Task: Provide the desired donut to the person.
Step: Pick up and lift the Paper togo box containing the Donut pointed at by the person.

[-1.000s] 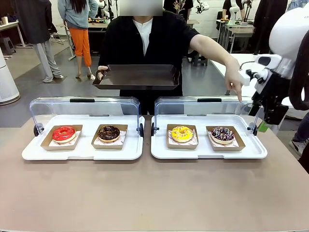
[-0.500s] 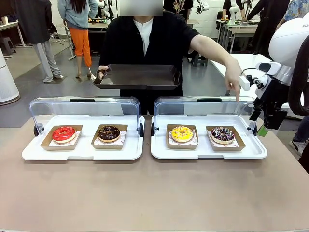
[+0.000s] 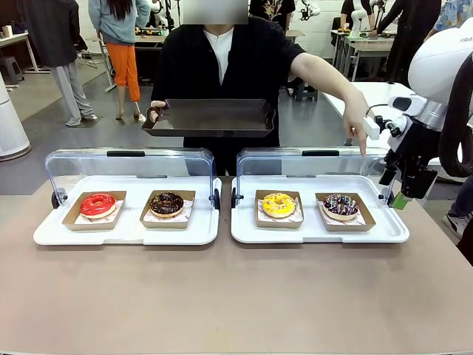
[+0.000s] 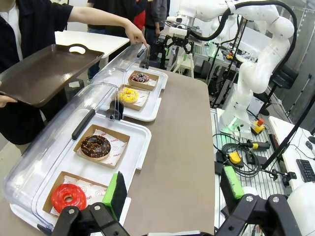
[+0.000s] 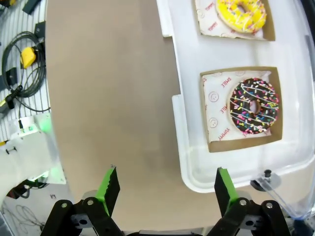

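The right white tray [image 3: 318, 235] holds two cardboard boats [image 3: 261, 220]. The one nearer the table's middle carries a yellow-iced donut [image 3: 278, 204]. The one at the tray's outer end carries a chocolate donut with coloured sprinkles [image 3: 341, 205]. The tray's clear lid [image 3: 310, 158] stands tipped up along the far edge.

Just beside this tray, toward the left arm, a second white tray [image 3: 44, 235], lidded the same way, carries a red donut [image 3: 98, 204] and a plain chocolate donut [image 3: 166, 203].

Beyond the right tray the person [image 3: 222, 59] holds a dark serving tray [image 3: 211, 117]. The person's other hand [image 3: 357, 122] points down over the lid at the sprinkled end.

The table [image 3: 236, 296] on the robot's side of the right tray is bare.

The right gripper [image 5: 166, 184] hangs at that tray's outer far corner, by the lid hinge. Its jaws are spread wide and empty, with one pad over the rim and the other over bare table. The left gripper [image 4: 173, 187] is well apart from the right tray, past the second tray's outer end. It is likewise spread wide, holding nothing.
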You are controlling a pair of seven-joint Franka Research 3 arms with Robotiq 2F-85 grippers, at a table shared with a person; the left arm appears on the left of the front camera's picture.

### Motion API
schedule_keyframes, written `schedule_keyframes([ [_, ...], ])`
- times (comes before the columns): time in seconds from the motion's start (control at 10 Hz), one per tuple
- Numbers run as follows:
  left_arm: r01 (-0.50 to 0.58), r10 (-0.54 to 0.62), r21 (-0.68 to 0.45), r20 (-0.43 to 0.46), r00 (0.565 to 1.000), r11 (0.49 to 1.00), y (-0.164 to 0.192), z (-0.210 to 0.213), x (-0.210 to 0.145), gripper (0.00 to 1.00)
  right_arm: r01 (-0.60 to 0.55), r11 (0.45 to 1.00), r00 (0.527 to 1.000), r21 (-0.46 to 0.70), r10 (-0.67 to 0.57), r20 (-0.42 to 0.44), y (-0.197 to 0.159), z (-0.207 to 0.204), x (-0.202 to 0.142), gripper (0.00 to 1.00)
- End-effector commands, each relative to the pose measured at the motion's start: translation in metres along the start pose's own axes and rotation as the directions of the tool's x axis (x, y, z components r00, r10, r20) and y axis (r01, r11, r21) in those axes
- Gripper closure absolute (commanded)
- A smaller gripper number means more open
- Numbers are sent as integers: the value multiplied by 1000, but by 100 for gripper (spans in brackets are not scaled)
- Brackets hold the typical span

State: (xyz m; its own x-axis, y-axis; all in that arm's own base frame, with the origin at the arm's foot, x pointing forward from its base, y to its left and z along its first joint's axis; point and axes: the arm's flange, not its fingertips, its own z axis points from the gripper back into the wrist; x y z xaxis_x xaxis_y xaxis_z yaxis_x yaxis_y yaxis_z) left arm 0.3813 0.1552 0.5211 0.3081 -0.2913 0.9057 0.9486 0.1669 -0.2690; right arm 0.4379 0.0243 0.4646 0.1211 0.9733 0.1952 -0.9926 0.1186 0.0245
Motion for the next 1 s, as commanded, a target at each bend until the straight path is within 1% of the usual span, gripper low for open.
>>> schedule_keyframes([
  [0.0, -5, 5, 0, 6, 1000, 1000, -2, 1, 1, 0, -58, 998, 997, 3, 58, -41, -13, -31, -5, 0],
  [0.1, -5, 5, 0, 6, 1000, 1000, -2, 1, 1, 0, -63, 998, 995, -10, 62, -72, -19, -45, -4, 0],
  [0.2, -5, 5, 0, 6, 1000, 1000, -2, 1, 1, 0, -65, 998, 996, -19, 63, -68, -23, -53, -4, 0],
  [0.5, -5, 5, 0, 6, 1000, 1000, -2, 1, 1, 0, -44, 999, 998, -28, 43, -34, -33, -73, -6, 0],
  [0.7, -5, 5, 0, 6, 1000, 1000, -2, 1, 1, 0, -44, 997, 999, -57, 44, -1, -37, -83, -7, 0],
  [0.9, -5, 5, 0, 6, 1000, 1000, -2, 1, 1, 0, -45, 998, 999, -41, 45, -1, -39, -96, -8, 0],
])
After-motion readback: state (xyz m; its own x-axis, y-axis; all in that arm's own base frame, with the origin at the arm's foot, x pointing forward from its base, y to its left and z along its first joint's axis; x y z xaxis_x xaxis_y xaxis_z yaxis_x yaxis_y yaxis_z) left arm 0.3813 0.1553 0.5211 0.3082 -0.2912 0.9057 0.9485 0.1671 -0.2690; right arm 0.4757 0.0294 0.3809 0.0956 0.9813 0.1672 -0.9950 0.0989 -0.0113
